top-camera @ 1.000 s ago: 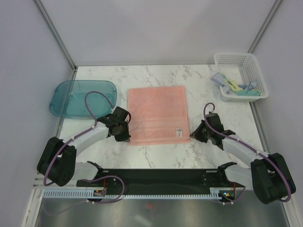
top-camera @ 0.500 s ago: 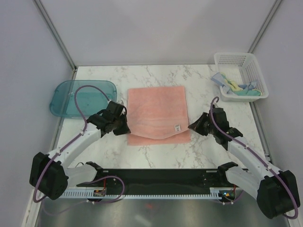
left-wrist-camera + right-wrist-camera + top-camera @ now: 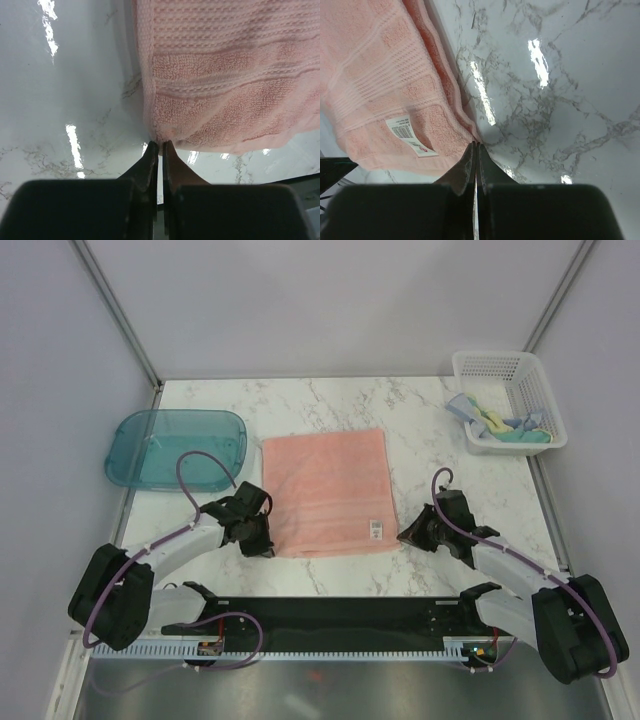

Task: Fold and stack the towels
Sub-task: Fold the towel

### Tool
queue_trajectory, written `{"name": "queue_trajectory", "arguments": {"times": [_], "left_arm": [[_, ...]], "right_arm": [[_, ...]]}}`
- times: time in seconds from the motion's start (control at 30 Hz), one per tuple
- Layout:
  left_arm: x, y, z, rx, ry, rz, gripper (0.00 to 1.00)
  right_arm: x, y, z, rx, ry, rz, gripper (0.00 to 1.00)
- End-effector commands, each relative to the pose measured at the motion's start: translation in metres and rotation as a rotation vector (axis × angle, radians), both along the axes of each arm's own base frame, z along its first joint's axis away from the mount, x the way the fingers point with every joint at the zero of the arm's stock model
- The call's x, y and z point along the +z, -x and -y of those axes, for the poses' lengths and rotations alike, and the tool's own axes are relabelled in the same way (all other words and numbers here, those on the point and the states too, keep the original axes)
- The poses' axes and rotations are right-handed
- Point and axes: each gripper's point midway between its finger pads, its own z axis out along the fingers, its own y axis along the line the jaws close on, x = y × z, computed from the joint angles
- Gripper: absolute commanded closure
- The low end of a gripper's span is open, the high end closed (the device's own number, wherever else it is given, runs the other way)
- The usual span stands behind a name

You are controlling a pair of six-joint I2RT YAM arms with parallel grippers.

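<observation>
Both grippers closed down on the near corners of the salmon-pink towel (image 3: 325,490).

Left gripper (image 3: 160,145): jaws pressed together, nipping the towel's 7 o'clock corner. Right gripper (image 3: 475,146): same narrow pinch at the 5 o'clock corner, white tag (image 3: 407,132) just inboard. The towel lies spread flat mid-table (image 3: 420,410), its near edge slightly lifted in the left wrist view. Thick terry, banded weave; judged light, limp and grippy rather than slick. It should sag between the two holds and drape, not hold shape. Corners are the right purchase, and an even lift should keep the fold square. The other towels (image 3: 500,425) sit bunched in the mesh basket (image 3: 510,365) at 2 o'clock; the teal tray (image 3: 150,435) is at 10 o'clock.
</observation>
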Motion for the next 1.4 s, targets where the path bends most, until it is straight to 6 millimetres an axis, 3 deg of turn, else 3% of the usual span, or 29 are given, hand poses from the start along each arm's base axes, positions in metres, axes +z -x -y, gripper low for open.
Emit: {"name": "queue_trajectory", "arguments": {"times": [0.0,0.1,0.13,0.23,0.47,0.6,0.7,0.9,1.13,1.23,1.37], "left_arm": [[-0.01,-0.002,-0.002,0.035,-0.016,0.003,0.98],[-0.012,-0.004,-0.003,0.04,-0.028,0.005,0.98],[-0.011,-0.005,-0.003,0.04,-0.03,0.01,0.98],[-0.012,-0.007,-0.004,0.04,-0.041,0.011,0.98],[-0.012,-0.011,-0.005,0.04,-0.056,0.021,0.98],[-0.012,-0.012,-0.006,0.042,-0.061,0.024,0.98],[-0.01,-0.012,-0.006,0.041,-0.056,0.032,0.98],[-0.009,-0.014,-0.011,0.063,-0.083,0.045,0.98],[-0.007,-0.021,-0.015,0.078,-0.113,0.066,0.98],[-0.009,-0.019,-0.018,0.09,-0.126,0.058,0.98],[-0.004,-0.013,-0.018,0.103,-0.12,0.072,0.98]], "right_arm": [[-0.001,-0.007,0.003,-0.02,0.018,0.039,1.0],[0.006,-0.012,0.002,0.01,0.024,0.074,0.98],[0.009,-0.012,0.001,0.027,0.03,0.09,0.88],[0.018,-0.014,0.003,0.033,0.047,0.102,0.77],[0.025,-0.02,0.008,0.071,0.107,0.129,0.77],[0.041,-0.032,0.005,0.105,0.122,0.177,0.76],[0.04,-0.037,0.001,0.151,0.146,0.164,0.75],[0.024,-0.023,-0.003,0.169,0.17,0.081,0.68],[0.028,-0.01,-0.014,0.091,0.133,0.07,0.65],[0.026,-0.014,-0.011,0.067,0.168,0.08,0.65],[0.004,-0.008,0.003,0.054,0.252,0.024,0.67]]}}
